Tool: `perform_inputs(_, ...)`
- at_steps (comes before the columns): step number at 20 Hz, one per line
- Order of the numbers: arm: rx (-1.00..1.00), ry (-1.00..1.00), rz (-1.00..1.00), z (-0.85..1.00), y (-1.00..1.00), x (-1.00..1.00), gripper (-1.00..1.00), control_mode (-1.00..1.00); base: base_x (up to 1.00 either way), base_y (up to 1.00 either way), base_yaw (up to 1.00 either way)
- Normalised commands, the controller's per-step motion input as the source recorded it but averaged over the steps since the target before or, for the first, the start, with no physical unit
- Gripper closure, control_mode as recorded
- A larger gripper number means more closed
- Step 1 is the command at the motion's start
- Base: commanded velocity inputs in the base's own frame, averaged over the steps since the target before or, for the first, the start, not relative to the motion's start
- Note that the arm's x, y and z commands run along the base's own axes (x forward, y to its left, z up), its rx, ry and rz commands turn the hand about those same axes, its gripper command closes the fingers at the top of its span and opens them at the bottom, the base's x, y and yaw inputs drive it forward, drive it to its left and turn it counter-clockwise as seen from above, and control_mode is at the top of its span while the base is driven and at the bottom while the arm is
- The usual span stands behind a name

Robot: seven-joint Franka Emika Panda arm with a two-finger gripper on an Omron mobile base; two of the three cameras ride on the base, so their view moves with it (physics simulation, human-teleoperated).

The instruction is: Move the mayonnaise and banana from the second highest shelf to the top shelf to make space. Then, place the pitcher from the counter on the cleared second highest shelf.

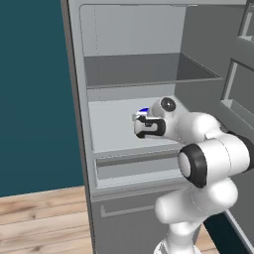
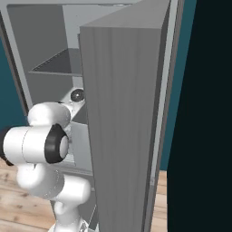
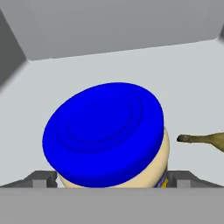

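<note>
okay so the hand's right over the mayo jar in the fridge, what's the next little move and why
Probably keep the grip on the mayonnaise and lift it. The hand view shows its blue lid centred between the fingertips, one on each side, closed on the jar and holding it. The banana lies apart to one side, so lifting shouldn't catch it. The jar must go up to the top shelf.

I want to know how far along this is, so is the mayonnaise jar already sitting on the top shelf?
No, the top shelf is bare, and the jar still stands on the pale shelf below it.
</note>
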Motion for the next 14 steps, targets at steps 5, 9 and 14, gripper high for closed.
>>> perform_inputs(5,-0.05,0.02,0.03,0.57,0.3,-0.82,1.0,-1.0,0.0,0.0,0.0)
perform_inputs(9,-0.03,0.0,0.01,0.77,0.38,-0.92,1.0,-1.0,0.0,0.0,0.0)
perform_inputs(14,0.03,0.0,0.0,1.0,0.3,-0.88,1.0,-1.0,0.0,0.0,0.0)
